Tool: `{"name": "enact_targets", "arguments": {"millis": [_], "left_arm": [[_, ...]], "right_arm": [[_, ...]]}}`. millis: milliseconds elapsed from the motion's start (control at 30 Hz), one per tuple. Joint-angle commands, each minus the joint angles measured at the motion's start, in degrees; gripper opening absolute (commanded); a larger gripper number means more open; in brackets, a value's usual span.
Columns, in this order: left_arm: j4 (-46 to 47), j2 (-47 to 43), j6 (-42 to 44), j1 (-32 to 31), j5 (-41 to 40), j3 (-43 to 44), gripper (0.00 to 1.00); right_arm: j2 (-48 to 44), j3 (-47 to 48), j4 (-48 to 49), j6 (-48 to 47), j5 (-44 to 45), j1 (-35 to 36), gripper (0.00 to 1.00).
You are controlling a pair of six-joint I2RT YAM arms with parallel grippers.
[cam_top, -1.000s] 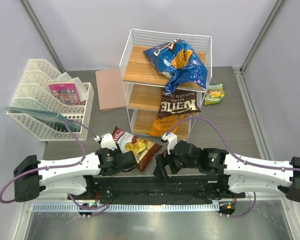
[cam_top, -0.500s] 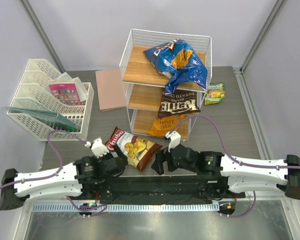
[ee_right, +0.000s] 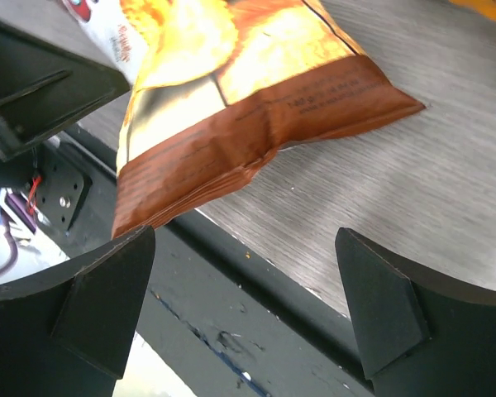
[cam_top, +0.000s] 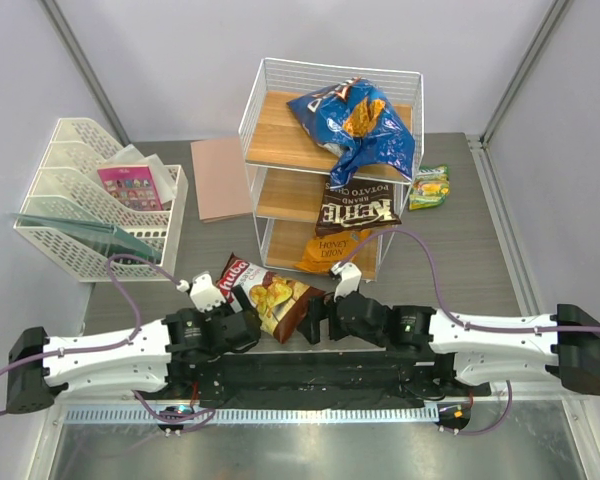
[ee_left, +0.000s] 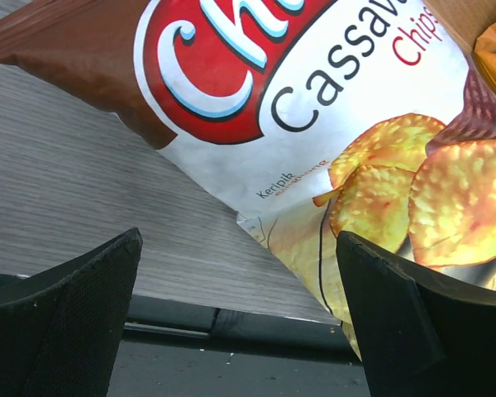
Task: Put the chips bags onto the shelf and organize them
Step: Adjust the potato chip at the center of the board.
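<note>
A brown-white cassava chips bag [cam_top: 270, 295] [ee_left: 314, 124] [ee_right: 248, 99] lies flat at the table's near edge. My left gripper [cam_top: 246, 328] [ee_left: 240, 248] is open just before its lower-left side, with nothing between the fingers. On the other side, my right gripper [cam_top: 317, 320] [ee_right: 246, 240] is open at the bag's brown sealed end and does not touch it. The shelf [cam_top: 270, 135] stands behind. A blue Doritos bag [cam_top: 358, 125] lies on its top board. A dark brown bag [cam_top: 358, 210] hangs from the middle tier and an orange bag [cam_top: 330, 250] from the bottom one. A small green-yellow bag [cam_top: 430, 187] lies to the shelf's right.
A white mesh file tray [cam_top: 100, 215] holding a pink card packet [cam_top: 130, 187] stands at the left. A flat brown board [cam_top: 220, 178] lies between the tray and the shelf. A dark rail [cam_top: 300, 372] runs along the table's near edge under both grippers.
The left gripper opened and let go of the cassava bag. The bag now rests on the table. The right gripper edged left toward it.
</note>
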Motion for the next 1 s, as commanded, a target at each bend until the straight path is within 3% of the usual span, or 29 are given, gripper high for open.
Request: {"name": "enact_targets", "arguments": {"millis": [0, 333, 467, 767, 967], "left_arm": [[0.61, -0.28, 0.32, -0.26, -2.30, 1.51, 1.00], [-3.86, -5.12, 0.06, -0.17, -3.18, 0.54, 0.99], [-3.87, -3.98, 5.32, -0.26, -4.41, 4.66, 0.96], [-2.11, 9.71, 13.33, -0.18, -12.04, 15.03, 1.00], [5.16, 19.22, 18.50, 1.67, -12.58, 16.80, 1.00]], "right_arm": [[-0.50, -2.27, 5.82, 6.54, 4.10, 0.33, 0.96], [-7.17, -6.15, 5.46, 8.93, 14.82, 0.24, 0.96], [-5.96, -5.27, 5.56, 6.12, 17.20, -0.63, 0.96], [3.01, 1.14, 4.77, 2.07, 15.71, -2.57, 0.95], [-1.55, 0.45, 1.78, 1.80, 16.58, -2.83, 0.95]]}}
